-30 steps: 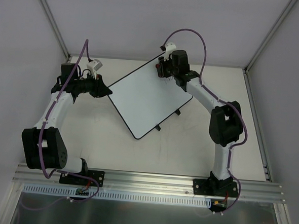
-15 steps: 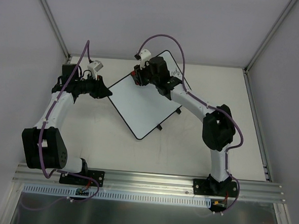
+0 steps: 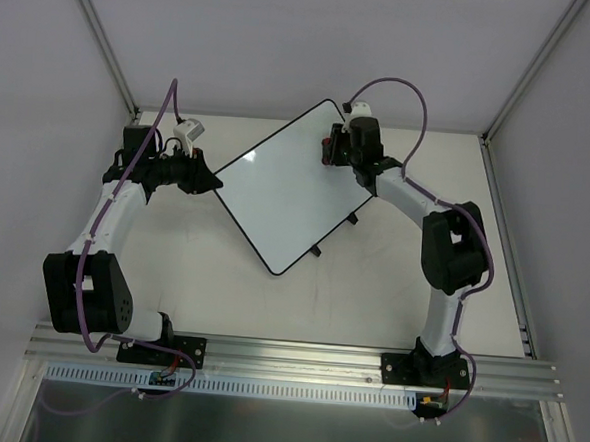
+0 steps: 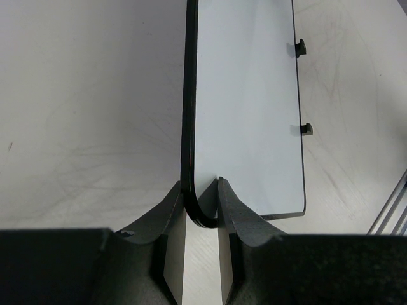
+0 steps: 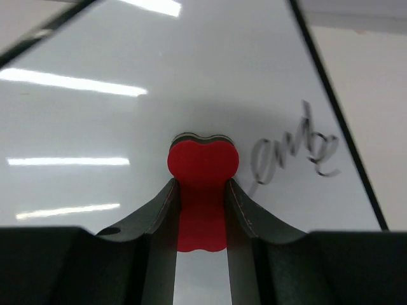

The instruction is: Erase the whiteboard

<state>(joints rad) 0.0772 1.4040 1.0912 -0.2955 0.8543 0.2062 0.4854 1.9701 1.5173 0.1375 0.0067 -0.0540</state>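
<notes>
The whiteboard [image 3: 282, 190] is held diamond-wise at a tilt above the table, glossy white with a thin black rim and two black clips on its lower right edge. My left gripper [image 3: 213, 183] is shut on its left corner; the left wrist view shows the rounded corner [image 4: 202, 216] between the fingers. My right gripper [image 3: 329, 149] is shut on a red bone-shaped eraser [image 5: 202, 168] and presses it on the board near the top corner. Dark handwriting [image 5: 292, 149] remains just right of the eraser in the right wrist view. The board [image 5: 191, 76] fills that view.
The white tabletop [image 3: 371, 286] spreads around the board, with faint scribble marks. Grey walls and slanted aluminium posts [image 3: 101, 39] close the back and sides. An aluminium rail [image 3: 297, 356] with both arm bases runs along the near edge.
My right gripper with the eraser swept left across the board's top part, then came back right towards the top corner. The left gripper and board have stayed put.
</notes>
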